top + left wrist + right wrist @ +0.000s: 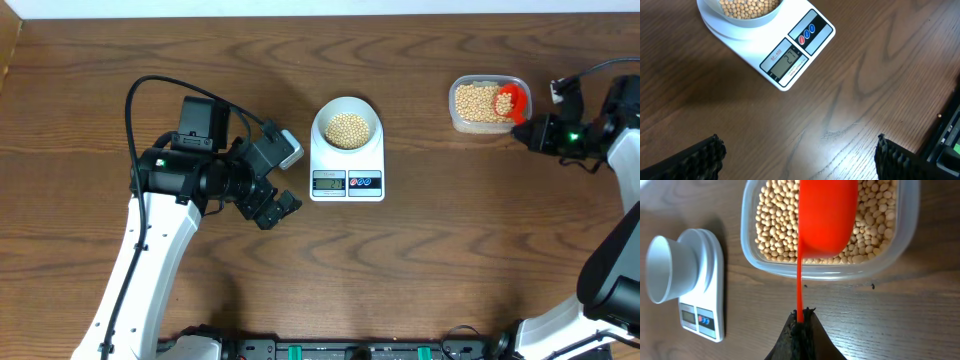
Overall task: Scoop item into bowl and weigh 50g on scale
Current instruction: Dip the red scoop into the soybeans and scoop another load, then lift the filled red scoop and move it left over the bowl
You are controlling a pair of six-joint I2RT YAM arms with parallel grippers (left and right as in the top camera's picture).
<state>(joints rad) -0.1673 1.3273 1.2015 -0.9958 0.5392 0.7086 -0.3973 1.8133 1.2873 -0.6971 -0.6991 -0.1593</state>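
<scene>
You can just read the display (328, 181) on the scale (347, 162) from overhead; its digits are small. In the left wrist view the bowl (742, 22) runs off the edge at 12 o'clock. The fingertips (702, 159) of the left gripper (799, 160) are cut off at 6 o'clock. The red scoop (827, 220) hides some beans (775, 225) in the tub (840, 271); scoop and tub are clipped at 12 o'clock.

Tan beans (347, 130) in white bowl (324, 127); bowl upright on flat white scale (346, 192).

tan-yellow beans (347, 130), white bowl (318, 125), white scale (347, 166), orange-red scoop (827, 215), clear tub (830, 273), dark wood-grain table (450, 250)
</scene>
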